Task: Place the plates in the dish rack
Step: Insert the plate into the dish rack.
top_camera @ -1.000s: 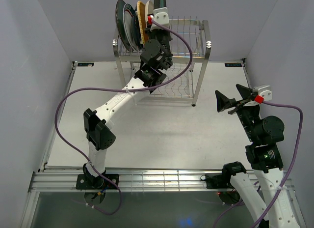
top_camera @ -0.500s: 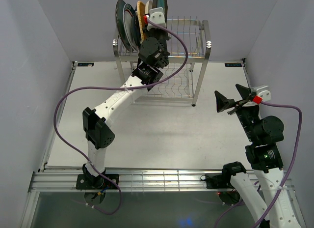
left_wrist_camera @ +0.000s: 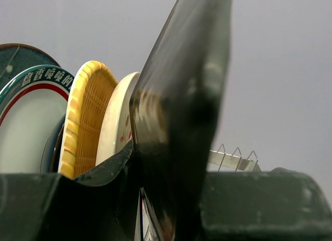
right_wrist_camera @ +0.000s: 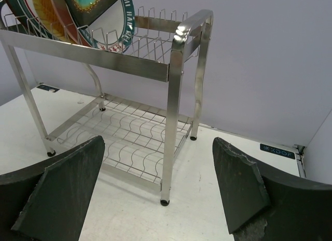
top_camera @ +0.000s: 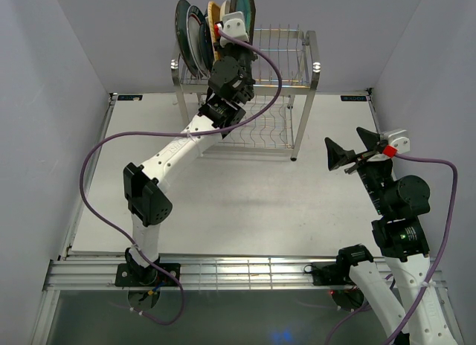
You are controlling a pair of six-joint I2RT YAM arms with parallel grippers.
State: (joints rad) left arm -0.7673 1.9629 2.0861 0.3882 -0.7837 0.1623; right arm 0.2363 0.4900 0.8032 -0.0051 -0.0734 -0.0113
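Green plate (top_camera: 244, 3), clamped upright in the left gripper (left_wrist_camera: 171, 210), hangs over the dish rack (top_camera: 306, 62) top tier, just right of the cream plate (left_wrist_camera: 116, 126); lower it straight into the next slot. Right gripper (top_camera: 355, 153) gapes empty.

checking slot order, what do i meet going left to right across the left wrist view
dark teal plate → white colour-rimmed plate → orange woven plate → cream plate → dark edge-on plate → dish rack wires
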